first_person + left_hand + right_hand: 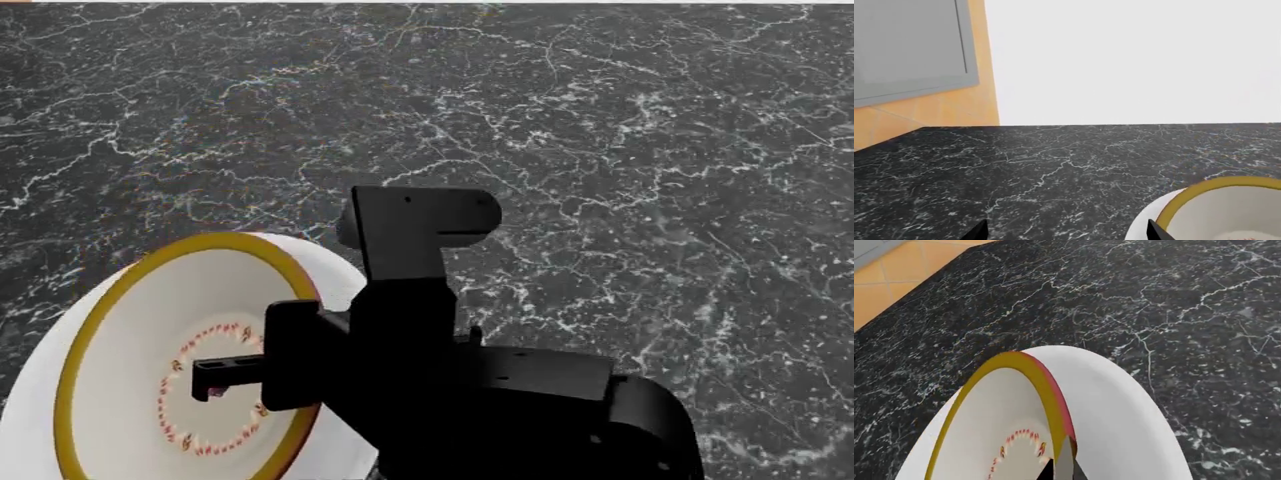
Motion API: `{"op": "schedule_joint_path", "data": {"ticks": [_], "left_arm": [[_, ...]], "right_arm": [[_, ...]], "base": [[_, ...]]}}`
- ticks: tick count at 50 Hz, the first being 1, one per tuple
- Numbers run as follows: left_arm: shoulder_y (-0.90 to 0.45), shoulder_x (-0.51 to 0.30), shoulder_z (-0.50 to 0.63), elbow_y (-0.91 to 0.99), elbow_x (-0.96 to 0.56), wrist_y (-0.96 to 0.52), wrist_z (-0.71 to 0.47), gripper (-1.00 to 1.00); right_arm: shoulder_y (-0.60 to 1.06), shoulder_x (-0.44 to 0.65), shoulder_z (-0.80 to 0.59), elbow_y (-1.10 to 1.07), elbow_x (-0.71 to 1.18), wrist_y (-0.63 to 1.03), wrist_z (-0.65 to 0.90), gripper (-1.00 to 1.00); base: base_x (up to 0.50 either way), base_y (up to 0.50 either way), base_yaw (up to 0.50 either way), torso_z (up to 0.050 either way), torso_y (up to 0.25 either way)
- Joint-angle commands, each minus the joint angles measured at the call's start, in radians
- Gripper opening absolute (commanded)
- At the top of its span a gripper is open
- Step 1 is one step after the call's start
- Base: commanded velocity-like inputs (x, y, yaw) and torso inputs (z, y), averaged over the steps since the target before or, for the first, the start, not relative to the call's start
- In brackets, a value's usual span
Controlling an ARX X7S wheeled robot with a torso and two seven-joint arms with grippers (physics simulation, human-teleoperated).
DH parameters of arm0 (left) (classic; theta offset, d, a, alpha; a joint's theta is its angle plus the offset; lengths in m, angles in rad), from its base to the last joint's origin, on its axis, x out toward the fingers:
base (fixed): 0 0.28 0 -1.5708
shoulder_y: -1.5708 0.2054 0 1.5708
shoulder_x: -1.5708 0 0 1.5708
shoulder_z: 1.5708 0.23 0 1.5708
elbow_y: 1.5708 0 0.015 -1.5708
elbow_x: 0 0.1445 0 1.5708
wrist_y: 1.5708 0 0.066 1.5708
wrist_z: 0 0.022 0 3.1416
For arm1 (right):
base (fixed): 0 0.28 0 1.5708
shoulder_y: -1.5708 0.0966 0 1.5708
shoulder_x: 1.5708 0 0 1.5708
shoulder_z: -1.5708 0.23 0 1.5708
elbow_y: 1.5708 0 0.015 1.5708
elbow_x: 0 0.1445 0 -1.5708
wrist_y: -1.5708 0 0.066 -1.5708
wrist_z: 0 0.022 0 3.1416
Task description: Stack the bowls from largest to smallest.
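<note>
The medium cream bowl [174, 350] with its yellow-red rim and red-dotted ring lies tilted inside the large plain white bowl [27, 430], low at the left of the head view. My right gripper [1062, 467] is shut on the medium bowl's rim [1047, 395], one finger inside the bowl and one outside. In the head view it [267, 372] reaches in from the right, with one finger [220, 375] over the dotted ring. My left gripper [1067, 232] is open and empty above the counter, with both bowls [1214, 195] just beside one fingertip [1157, 232]. The small white bowl is out of view.
The black marble counter [601, 150] spreads all around the bowls. An orange tiled wall [927, 110], a grey panel [907, 45] and a white wall [1134, 60] stand past its far edge. My black arm [454, 390] covers the lower middle of the head view.
</note>
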Motion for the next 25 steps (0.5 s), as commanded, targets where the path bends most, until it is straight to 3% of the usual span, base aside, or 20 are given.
{"op": "schedule_joint_path", "data": {"ticks": [1,24,25], "left_arm": [[0.011,0.001,-0.018,0.000,0.009,0.019,0.006,1.00],[0.018,-0.031,0.004,0.002,-0.012,0.048,-0.026,1.00],[0.018,-0.032,0.006,0.002,-0.011,0.049,-0.027,1.00]], "right_arm": [[-0.038,-0.014,-0.035,0.028,-0.075,-0.058,-0.084,-1.00],[-0.026,0.029,-0.045,0.083,-0.070,-0.083,-0.060,-1.00],[-0.026,0.030,-0.039,0.077,-0.059,-0.080,-0.050,1.00]], "base": [[0.00,0.00,0.00,0.000,0.000],[0.00,0.00,0.00,0.000,0.000],[0.00,0.00,0.00,0.000,0.000]]}}
